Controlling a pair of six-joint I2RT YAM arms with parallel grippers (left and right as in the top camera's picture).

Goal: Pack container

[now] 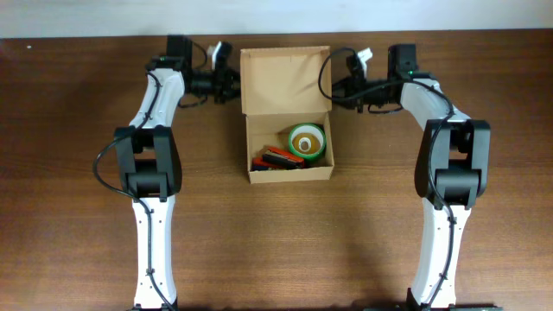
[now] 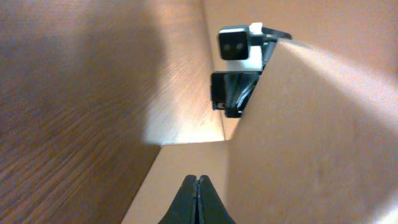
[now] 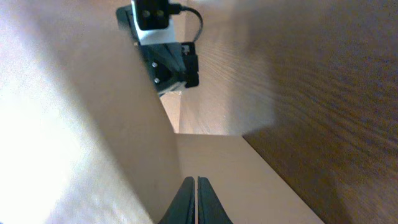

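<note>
The container [image 1: 250, 147], a tan cardboard box, sits at the table's middle with its flap lid [image 1: 285, 79] open toward the back. Inside lie a green tape roll [image 1: 307, 141] and red and orange markers [image 1: 276, 160]. My left gripper [image 1: 235, 85] is at the lid's left edge and my right gripper [image 1: 333, 90] is at its right edge. In the left wrist view the fingers [image 2: 198, 190] are shut with the lid [image 2: 311, 124] beside them. In the right wrist view the fingers [image 3: 196, 190] are shut next to the lid [image 3: 74, 124]. Neither gripper holds anything that I can see.
The brown wooden table [image 1: 78, 130] surrounds the box. Each wrist view shows the opposite gripper across the lid: the right one in the left wrist view [image 2: 239, 68] and the left one in the right wrist view [image 3: 161, 50].
</note>
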